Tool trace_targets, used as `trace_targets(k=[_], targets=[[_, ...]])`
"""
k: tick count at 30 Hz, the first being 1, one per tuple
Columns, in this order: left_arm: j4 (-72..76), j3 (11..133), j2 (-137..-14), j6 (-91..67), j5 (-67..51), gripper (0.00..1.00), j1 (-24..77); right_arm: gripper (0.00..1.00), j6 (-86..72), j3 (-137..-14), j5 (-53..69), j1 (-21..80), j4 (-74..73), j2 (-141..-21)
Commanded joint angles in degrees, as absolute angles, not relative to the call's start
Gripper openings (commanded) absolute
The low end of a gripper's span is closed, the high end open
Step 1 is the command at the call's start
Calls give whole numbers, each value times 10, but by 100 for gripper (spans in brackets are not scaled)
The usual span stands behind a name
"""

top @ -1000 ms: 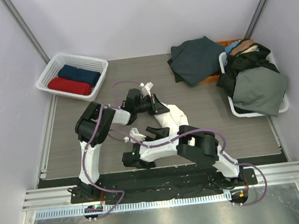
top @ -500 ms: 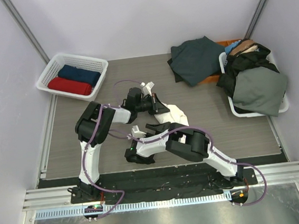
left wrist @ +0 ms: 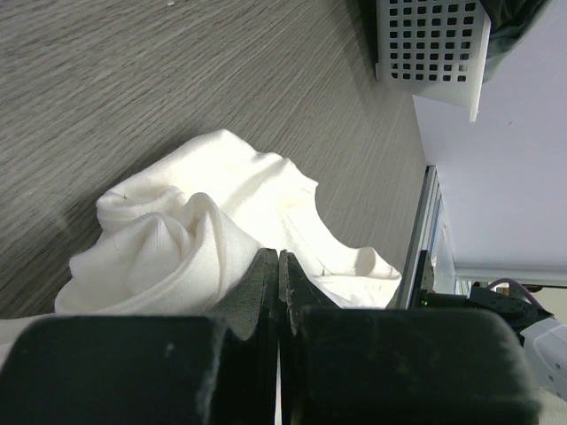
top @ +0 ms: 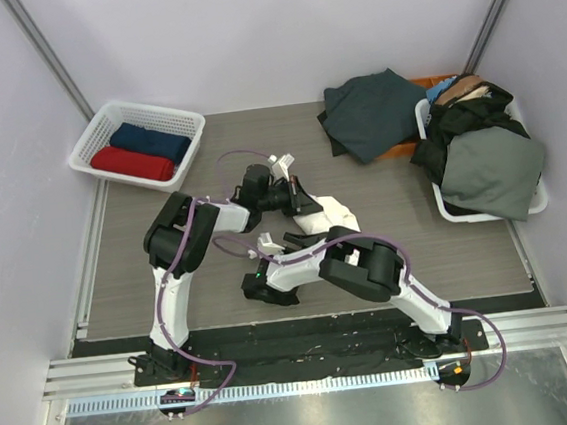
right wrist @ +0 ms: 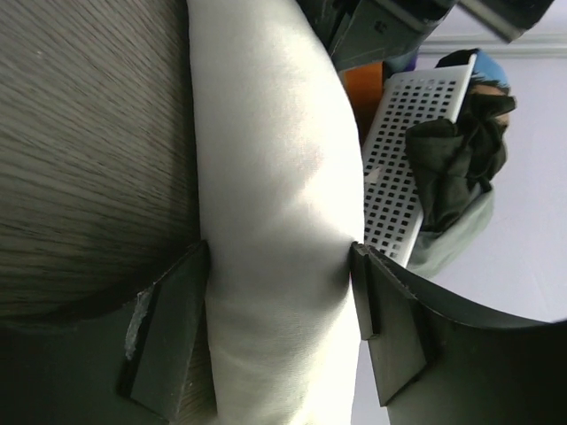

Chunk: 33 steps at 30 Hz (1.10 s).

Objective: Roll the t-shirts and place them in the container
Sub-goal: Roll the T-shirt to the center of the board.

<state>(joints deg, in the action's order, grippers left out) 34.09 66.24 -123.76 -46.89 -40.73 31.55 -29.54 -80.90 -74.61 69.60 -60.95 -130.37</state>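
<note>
The cream-white t-shirt (top: 331, 211) sits mid-table, bunched up between the two arms. The right gripper (right wrist: 277, 251) has its fingers spread wide around the rolled end, with both pads touching the cloth on either side, but it's still closing on the roll. The left gripper (left wrist: 278, 257) has its fingers pressed tight together right at the crumpled part. Can't tell if any fabric is caught in there. Over in the far-left corner, the red t-shirt (top: 131, 164) and navy t-shirt (top: 150, 141) lie rolled side by side in the white lattice basket (top: 94, 131).

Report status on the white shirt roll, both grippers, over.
Left gripper shut, tips at white t-shirt. Right gripper open and closing across its rolled body. Left basket and right basket stand well off.
</note>
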Motion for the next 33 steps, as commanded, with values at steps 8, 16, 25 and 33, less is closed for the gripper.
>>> trace_targets(k=[8, 16, 25, 33], targets=[[277, 685, -1262, -431, -408, 0, 317, 67, -310, -758, -623, 677, -502, -1286], [258, 698, -1257, -424, -407, 0, 317, 54, -311, -748, -619, 673, -490, -1268], [242, 726, -1254, -423, -415, 0, 317, 48, -308, -745, -621, 671, -481, -1256], [203, 785, -1208, -435, -418, 15, 308, 41, -304, -740, -600, 671, -463, -1230]])
